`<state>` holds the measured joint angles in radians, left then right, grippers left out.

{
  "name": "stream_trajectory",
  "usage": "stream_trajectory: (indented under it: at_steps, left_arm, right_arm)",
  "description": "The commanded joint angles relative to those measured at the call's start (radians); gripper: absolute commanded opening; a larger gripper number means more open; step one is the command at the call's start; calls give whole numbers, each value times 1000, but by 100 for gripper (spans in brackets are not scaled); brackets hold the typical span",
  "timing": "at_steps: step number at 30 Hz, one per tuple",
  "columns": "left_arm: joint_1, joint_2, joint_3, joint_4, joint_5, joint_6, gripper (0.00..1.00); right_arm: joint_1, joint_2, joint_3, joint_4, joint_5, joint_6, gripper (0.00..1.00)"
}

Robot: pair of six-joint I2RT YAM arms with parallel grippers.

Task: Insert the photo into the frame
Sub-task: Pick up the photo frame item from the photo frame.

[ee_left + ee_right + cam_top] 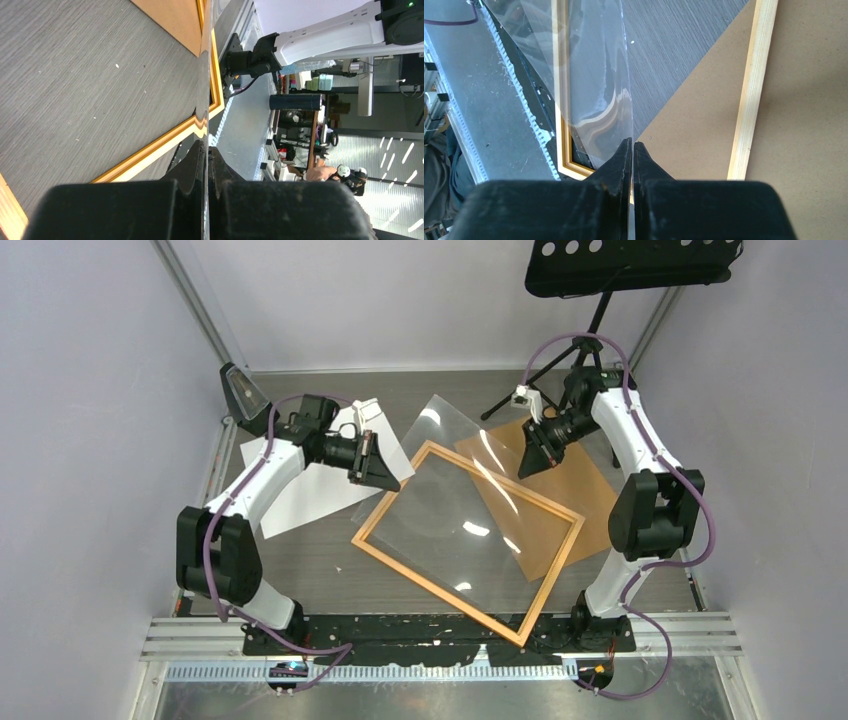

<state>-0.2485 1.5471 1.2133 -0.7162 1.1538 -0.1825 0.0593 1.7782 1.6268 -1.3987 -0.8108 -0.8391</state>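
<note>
The orange wooden frame lies flat in the middle of the table, also seen in the left wrist view and the right wrist view. The photo lies white side up at the left, partly under my left arm. A clear sheet hangs tilted over the frame, held at its left and right. My left gripper is shut on its left edge, the sheet showing edge-on. My right gripper is shut on the sheet's right corner.
A brown backing board lies under the frame's far right side. A black music stand with tripod legs stands at the back right. Walls close in on both sides.
</note>
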Motion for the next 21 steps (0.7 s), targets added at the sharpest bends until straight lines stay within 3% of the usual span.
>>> stream_trajectory:
  at_steps: [1,9,21]
  left_arm:
    - [-3,-33,7,56,70,-66,0]
    - [-3,-71,-54,165,82,-170,0]
    - [-3,-178,-140,241,39,-202,0]
  right_arm:
    - [2,-37,61,-30,-76,31,6]
    - [-5,-32,144,-158,-155,11,6]
    - [-8,-78,116,-161,-154,52,6]
